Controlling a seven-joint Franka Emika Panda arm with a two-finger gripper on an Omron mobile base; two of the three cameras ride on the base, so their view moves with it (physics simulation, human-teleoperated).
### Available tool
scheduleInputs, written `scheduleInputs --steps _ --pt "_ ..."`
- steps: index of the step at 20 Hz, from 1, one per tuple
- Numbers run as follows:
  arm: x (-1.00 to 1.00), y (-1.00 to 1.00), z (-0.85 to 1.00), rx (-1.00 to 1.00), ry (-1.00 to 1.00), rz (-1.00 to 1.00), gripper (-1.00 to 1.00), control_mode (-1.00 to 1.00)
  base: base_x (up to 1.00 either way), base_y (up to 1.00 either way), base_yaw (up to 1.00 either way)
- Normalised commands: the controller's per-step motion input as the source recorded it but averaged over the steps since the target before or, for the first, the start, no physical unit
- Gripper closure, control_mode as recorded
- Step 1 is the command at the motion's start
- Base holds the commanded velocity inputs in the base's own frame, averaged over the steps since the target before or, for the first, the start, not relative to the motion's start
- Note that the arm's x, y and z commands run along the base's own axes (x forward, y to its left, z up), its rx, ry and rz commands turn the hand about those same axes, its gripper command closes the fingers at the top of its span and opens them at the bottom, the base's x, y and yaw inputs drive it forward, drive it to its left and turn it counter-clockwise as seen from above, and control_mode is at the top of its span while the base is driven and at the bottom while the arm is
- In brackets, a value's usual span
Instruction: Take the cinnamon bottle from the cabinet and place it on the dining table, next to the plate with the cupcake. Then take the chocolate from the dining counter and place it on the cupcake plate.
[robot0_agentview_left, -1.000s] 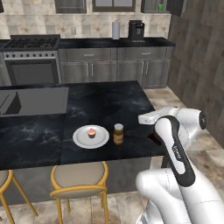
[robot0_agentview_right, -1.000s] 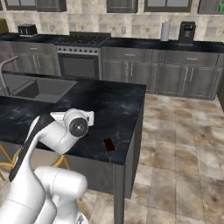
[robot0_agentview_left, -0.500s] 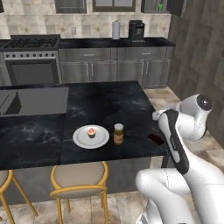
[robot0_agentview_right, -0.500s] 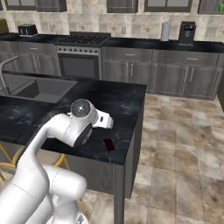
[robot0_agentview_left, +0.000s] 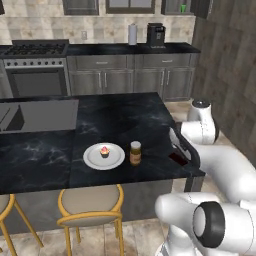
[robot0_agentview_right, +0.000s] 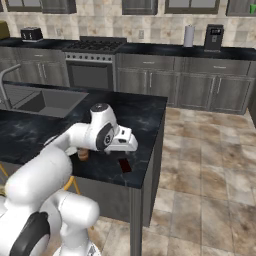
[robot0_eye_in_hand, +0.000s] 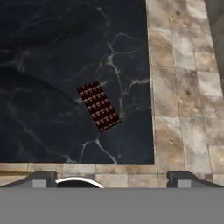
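The chocolate (robot0_eye_in_hand: 99, 105) is lying flat near the dining table (robot0_agentview_left: 125, 120) corner, skewed under the gripper (robot0_eye_in_hand: 111, 178), whose jaws are being held wide. Unless the wrist is turned to match, the bar risks being nudged off the edge.

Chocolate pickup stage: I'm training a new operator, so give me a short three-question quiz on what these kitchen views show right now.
1. True or false: the cinnamon bottle stands on the dining table beside the plate.
2. Multiple choice: where does the chocolate lie? A) on the plate B) on the black marble top near its corner C) on the floor tiles
3. Fill in: the gripper hangs over the chocolate with its jaws ____.

Key: 1 true; 2 B; 3 open.
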Motion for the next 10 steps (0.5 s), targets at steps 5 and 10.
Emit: scheduleInputs --steps 5,10 --pt "0.16 -0.02 -0.32 -0.01 0.32 0.05 -1.00 -1.00 0.00 0.00 0.00" --pt "0.32 -0.04 -0.53 0.00 0.22 0.13 -1.00 -1.00 0.00 0.00 0.00"
